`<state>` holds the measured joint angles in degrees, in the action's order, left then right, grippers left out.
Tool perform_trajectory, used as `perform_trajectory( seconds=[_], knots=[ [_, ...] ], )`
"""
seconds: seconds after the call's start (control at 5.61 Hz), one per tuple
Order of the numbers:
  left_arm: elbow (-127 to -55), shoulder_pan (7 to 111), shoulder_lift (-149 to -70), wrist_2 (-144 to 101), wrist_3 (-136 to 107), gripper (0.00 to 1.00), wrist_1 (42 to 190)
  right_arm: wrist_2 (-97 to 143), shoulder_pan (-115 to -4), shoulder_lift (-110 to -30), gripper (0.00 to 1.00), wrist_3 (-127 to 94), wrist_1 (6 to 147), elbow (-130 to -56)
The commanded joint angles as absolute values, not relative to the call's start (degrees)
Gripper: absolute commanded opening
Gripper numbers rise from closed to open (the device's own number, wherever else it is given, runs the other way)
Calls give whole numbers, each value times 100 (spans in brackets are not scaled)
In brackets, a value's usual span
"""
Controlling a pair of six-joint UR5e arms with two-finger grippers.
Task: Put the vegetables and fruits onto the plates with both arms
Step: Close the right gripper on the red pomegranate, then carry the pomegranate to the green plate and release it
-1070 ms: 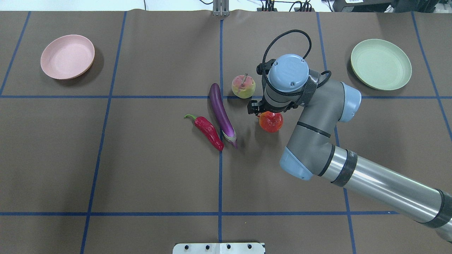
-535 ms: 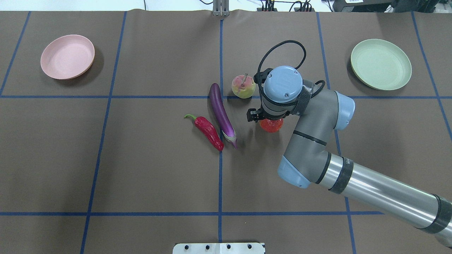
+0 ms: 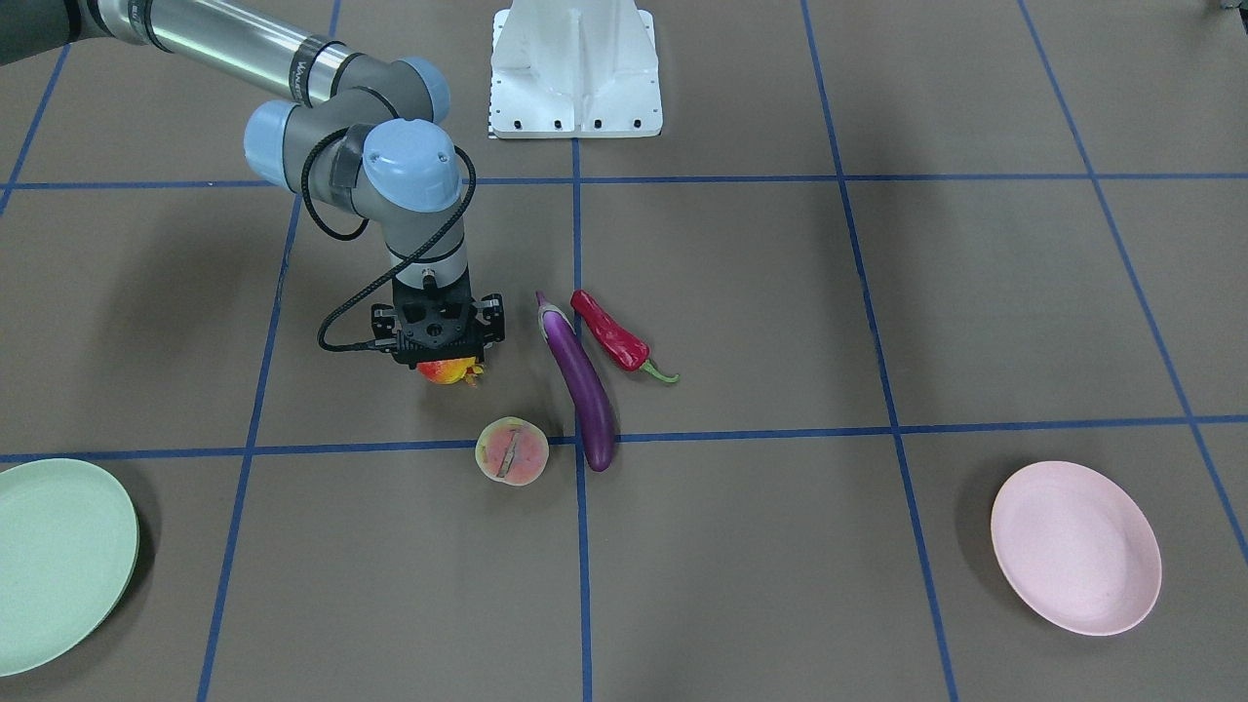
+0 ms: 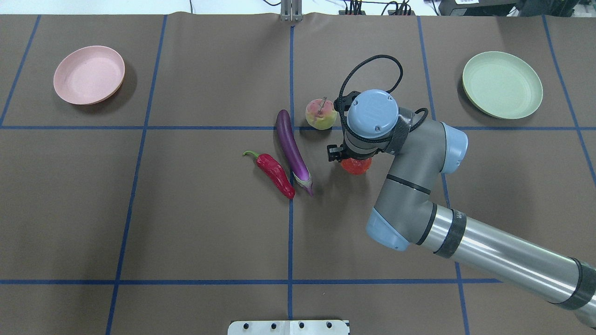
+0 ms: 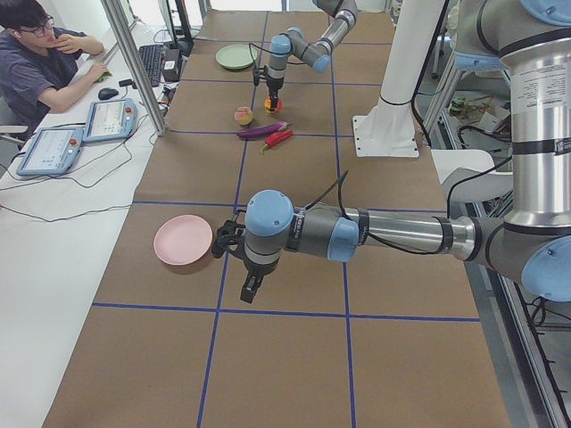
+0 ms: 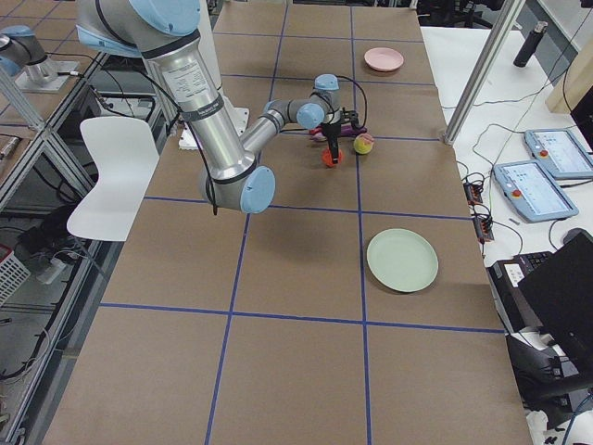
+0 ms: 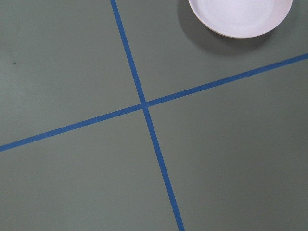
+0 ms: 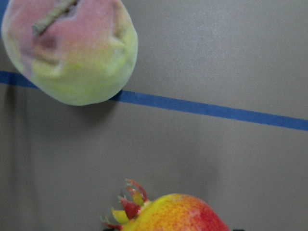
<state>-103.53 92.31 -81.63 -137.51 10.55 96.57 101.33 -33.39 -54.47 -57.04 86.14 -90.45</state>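
Mid-desk (image 3: pixel 877 292), a little toward the robot's right end: your right arm (image 3: pixel 390 185) comes in with its wrist pointing straight down, and the right pincer (image 3: pixel 441 357) sits directly over the pomegranate (image 3: pixel 446 371). The pincer body covers the top of the fruit. Only the red-yellow lower side and the small crown show below it. The fingers stand wide, but you cannot tell whether they grip the fruit. In the right wrist view the crown sits at the bottom edge, with the peach up in the corner across a strip of blue tape (image 8: pixel 216 109).

Peach (image 3: pixel 511 450): just beside the pomegranate on the side toward the operators' edge, apart from it, brown crease facing up.

Eggplant (image 3: pixel 579 388): next over toward the robot's left, lying at a slant. Its rounded purple end is near the peach and its pale calyx end points toward the robot's edge.

Chili (image 3: pixel 614 338): alongside the eggplant on its left. The red tip nearly meets the calyx and the green stem angles away.

Green plate (image 3: pixel 58 561): near the operators' edge, at the robot's right end. Pink plate (image 3: pixel 1075 548): near the same edge, at the left end.

Left arm (image 5: pixel 375 234): held high over the left half of the desk. The left pincer (image 5: pixel 251 287) points down above bare desk near the pink plate, on the robot's side of it. You see it only from the side, so you cannot tell whether it is open or closed.
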Motion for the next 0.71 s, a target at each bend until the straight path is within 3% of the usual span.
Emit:
perform_trajectory(
  seconds=[0.0, 0.18, 0.54],
  knots=[
    [-10380, 9237, -8165, -13843, 1055, 100, 9659, 10221, -3697, -5432, 0, -5687, 8622, -9280],
    [-10389, 9229, -8165, -13843, 1055, 100, 9668, 10448, -4170, -5458, 0, -5495, 8631, -9255],
    [-10380, 9229, -8165, -13851, 1055, 100, 9668, 11603, -5478, -5493, 0, -3776, 8544, -8434]
  ],
)
